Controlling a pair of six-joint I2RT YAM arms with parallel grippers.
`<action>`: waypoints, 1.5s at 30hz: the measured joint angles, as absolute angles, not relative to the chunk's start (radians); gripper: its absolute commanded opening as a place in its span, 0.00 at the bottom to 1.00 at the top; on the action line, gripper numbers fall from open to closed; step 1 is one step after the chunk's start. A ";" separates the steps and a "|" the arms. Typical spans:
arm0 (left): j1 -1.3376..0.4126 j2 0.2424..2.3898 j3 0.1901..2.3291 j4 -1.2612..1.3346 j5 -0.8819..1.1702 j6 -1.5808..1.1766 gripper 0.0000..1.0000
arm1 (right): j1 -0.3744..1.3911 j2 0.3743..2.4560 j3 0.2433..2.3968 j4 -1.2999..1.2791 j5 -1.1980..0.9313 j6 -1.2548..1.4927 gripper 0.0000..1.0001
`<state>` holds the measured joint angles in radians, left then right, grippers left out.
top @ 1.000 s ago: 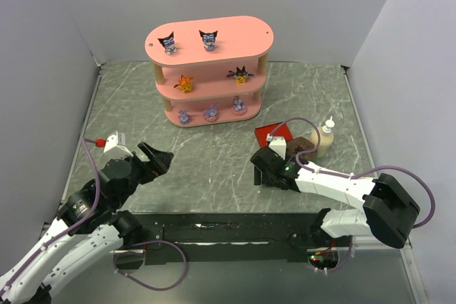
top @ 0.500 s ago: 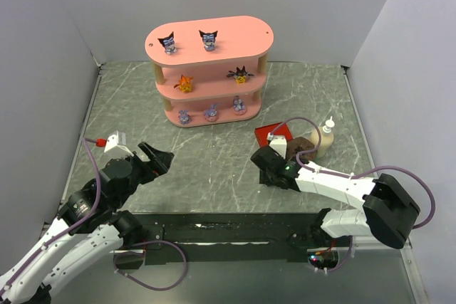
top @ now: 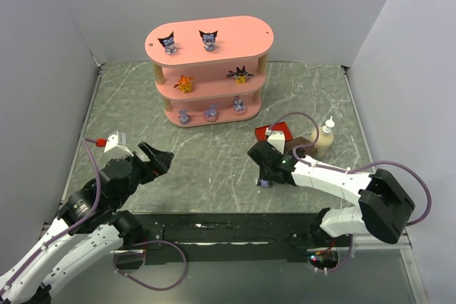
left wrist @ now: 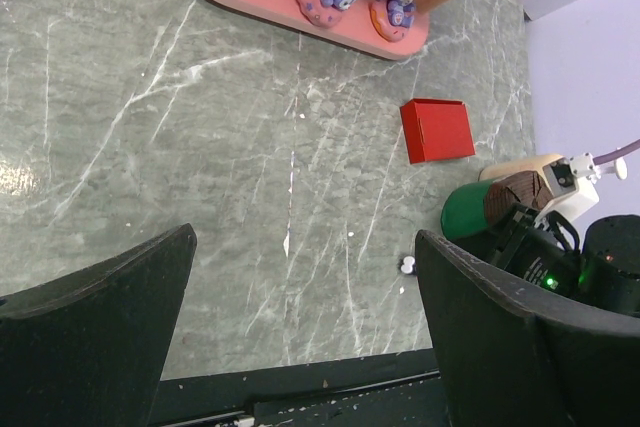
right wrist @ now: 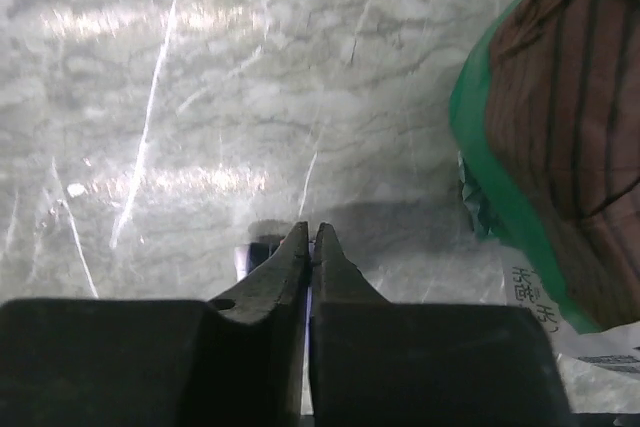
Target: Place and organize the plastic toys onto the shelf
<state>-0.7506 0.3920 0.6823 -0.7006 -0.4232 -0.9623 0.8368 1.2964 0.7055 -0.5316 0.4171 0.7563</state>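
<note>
Right claw [right wrist: 311, 235] clenched tip-to-tip near green brown-topped cylinder [left wrist: 465, 217], small bluish plastic figurine [top: 264, 184] beside its tips, apparently ungripped; lift may come up empty.

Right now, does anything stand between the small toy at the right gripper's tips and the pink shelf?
Nothing visible does. Between the toy at the right gripper and the shelf, only the table shows. The red box and the green cylinder sit off to the right of that path.
</note>
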 measured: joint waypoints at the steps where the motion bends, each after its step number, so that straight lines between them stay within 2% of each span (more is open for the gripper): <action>1: -0.751 0.392 0.682 -0.701 -0.423 -0.962 0.97 | 0.832 1.298 0.712 -0.533 0.418 0.757 0.00; 3: -0.751 0.392 0.682 -0.701 -0.423 -0.962 0.97 | 0.826 1.302 0.719 -0.537 0.418 0.756 0.00; 4: -0.751 0.392 0.682 -0.701 -0.423 -0.962 0.96 | 0.823 1.305 0.720 -0.537 0.418 0.756 0.13; 6: -0.751 0.391 0.682 -0.701 -0.423 -0.962 0.96 | 0.820 1.309 0.721 -0.538 0.418 0.759 0.29; 7: -0.751 0.390 0.682 -0.701 -0.423 -0.962 0.96 | 0.819 1.309 0.721 -0.538 0.418 0.755 0.51; 9: -0.751 0.389 0.682 -0.701 -0.423 -0.962 0.96 | 0.818 1.306 0.719 -0.532 0.417 0.759 0.61; 10: -0.751 0.390 0.682 -0.701 -0.423 -0.962 0.96 | 0.818 1.300 0.715 -0.527 0.415 0.752 0.71; 13: -0.751 0.390 0.682 -0.701 -0.423 -0.962 0.96 | 0.815 1.252 0.691 -0.510 0.403 0.739 0.77; 18: -0.751 0.390 0.682 -0.701 -0.423 -0.962 0.96 | 0.804 1.166 0.659 -0.483 0.384 0.714 0.78; 21: -0.751 0.390 0.682 -0.701 -0.423 -0.962 0.96 | 0.799 1.137 0.631 -0.462 0.361 0.688 0.76; 24: -0.751 0.390 0.682 -0.701 -0.423 -0.962 0.96 | 0.796 1.093 0.592 -0.460 0.335 0.664 0.63; 27: -0.751 0.390 0.682 -0.701 -0.423 -0.963 0.96 | 0.794 1.030 0.550 -0.462 0.318 0.658 0.54; 32: -0.751 0.390 0.682 -0.701 -0.424 -0.963 0.96 | 0.792 0.889 0.490 -0.465 0.305 0.675 0.50; 35: -0.751 0.390 0.682 -0.701 -0.424 -0.963 0.96 | 0.791 0.822 0.475 -0.467 0.306 0.693 0.38; 37: -0.751 0.390 0.682 -0.701 -0.424 -0.963 0.96 | 0.791 0.807 0.475 -0.474 0.314 0.715 0.26; 38: -0.751 0.390 0.682 -0.701 -0.424 -0.962 0.96 | 0.791 0.808 0.475 -0.482 0.319 0.723 0.22; 39: -0.751 0.390 0.682 -0.701 -0.423 -0.963 0.96 | 0.791 0.818 0.475 -0.494 0.323 0.735 0.13; 42: -0.751 0.390 0.682 -0.701 -0.424 -0.963 0.96 | 0.789 0.872 0.475 -0.516 0.334 0.763 0.00; 45: -0.751 0.390 0.682 -0.701 -0.424 -0.963 0.97 | 0.787 0.956 0.475 -0.540 0.348 0.793 0.00</action>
